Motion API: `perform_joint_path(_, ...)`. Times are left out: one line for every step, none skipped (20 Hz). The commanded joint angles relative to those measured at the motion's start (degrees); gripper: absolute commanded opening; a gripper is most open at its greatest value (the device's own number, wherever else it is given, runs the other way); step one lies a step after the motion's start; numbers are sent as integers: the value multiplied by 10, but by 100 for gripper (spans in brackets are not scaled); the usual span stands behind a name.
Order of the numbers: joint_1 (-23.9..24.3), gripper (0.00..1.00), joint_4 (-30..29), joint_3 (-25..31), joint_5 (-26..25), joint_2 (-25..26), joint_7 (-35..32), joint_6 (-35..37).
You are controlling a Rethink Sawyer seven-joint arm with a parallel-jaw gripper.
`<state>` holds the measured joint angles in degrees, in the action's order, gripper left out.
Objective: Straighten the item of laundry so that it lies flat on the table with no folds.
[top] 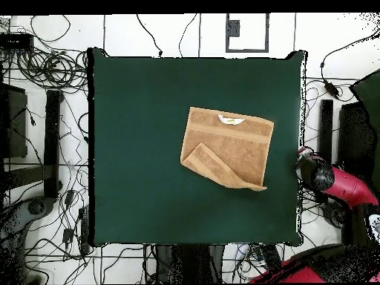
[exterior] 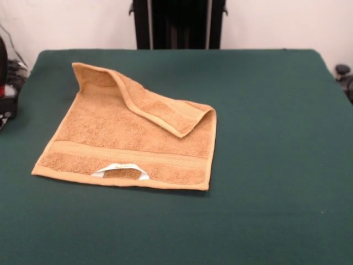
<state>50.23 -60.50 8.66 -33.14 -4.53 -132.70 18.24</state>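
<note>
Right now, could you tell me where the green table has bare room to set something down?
In the overhead view, the dark green felt table is bare left of the orange-tan terry towel, with broad strips above and below it too. The tightest room is the narrow strip between the towel and the red robot arm at the right edge.

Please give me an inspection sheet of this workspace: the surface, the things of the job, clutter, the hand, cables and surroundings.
Surface: dark green table, bare around the towel.
Job's things: orange-tan towel lies on the table, not flat; its far edge is folded over as a flap onto the rest. A white label loop shows at the near hem.
Clutter: nothing seen on the table.
Hand: at the end of the red arm, just off the table's edge in the overhead view.
Cables: many black cables on the floor around the table.
Surroundings: white wall behind, black pedestal, dark equipment at the sides.
</note>
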Motion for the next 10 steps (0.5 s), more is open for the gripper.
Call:
perform_joint_path(-104,100,-67,-11,92,19,-195,-8)
perform_joint_path(-109,100,-85,-15,103,3,-188,-5)
perform_joint_path(-113,100,-104,-19,115,-13,-186,4)
perform_joint_path(-119,100,-119,-24,124,-29,-184,10)
perform_joint_path(-125,100,-133,-30,134,-43,-187,14)
perform_joint_path(-130,100,-145,-33,144,-56,-188,21)
perform_joint_path(-138,100,-156,-40,151,-68,-189,26)
perform_joint_path(-140,100,-166,-42,160,-79,-185,30)
perform_joint_path(-142,100,-177,-44,167,-90,-181,34)
perform_joint_path(-145,100,-188,-47,174,-101,-175,40)
